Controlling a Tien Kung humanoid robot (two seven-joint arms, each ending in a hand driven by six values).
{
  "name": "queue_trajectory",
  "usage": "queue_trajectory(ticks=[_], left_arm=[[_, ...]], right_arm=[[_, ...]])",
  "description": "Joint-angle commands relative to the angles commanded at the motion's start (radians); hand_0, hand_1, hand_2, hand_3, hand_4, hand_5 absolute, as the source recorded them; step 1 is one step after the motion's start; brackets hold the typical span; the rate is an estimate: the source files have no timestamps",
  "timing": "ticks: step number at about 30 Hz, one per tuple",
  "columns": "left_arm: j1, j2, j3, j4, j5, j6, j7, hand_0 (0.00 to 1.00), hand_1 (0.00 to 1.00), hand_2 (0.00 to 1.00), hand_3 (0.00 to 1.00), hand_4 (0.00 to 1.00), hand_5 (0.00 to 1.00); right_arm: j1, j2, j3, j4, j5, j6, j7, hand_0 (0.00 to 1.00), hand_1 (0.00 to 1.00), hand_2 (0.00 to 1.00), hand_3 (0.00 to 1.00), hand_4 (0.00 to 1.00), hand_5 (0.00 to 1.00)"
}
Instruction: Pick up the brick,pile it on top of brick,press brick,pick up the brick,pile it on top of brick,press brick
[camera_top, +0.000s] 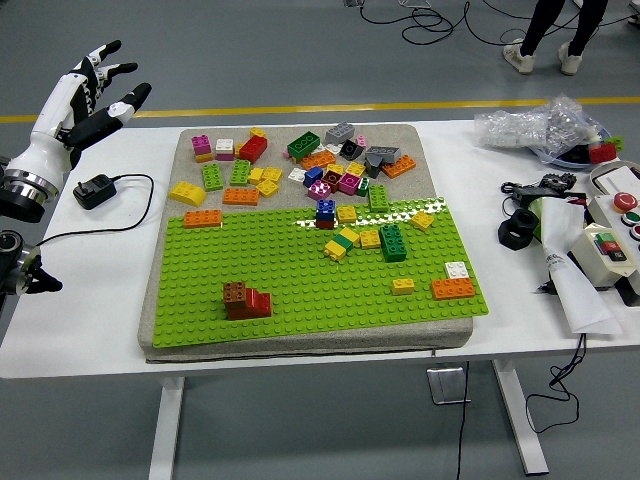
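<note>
we've got the left robot hand (95, 85) spread and empty over the counter's (90, 290) far-left corner (well clear of everything), brown brick (234, 292) stuck on top of the red brick (252, 303) on the green baseplate (300, 290)

White table (90, 300) on grey floor (300, 60) with yellow line (300, 108).
</note>
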Motion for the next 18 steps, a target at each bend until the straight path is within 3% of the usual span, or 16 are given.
queue_trajectory(ticks=[18], left_arm=[[0.009,-0.005,-0.004,0.005,0.000,0.004,0.007,0.978,0.974,0.818,0.962,0.776,0.494]], right_arm=[[-0.003,0.000,0.003,0.000,-0.026,0.004,0.000,0.761,0.676,0.718,0.737,0.998,0.683]])
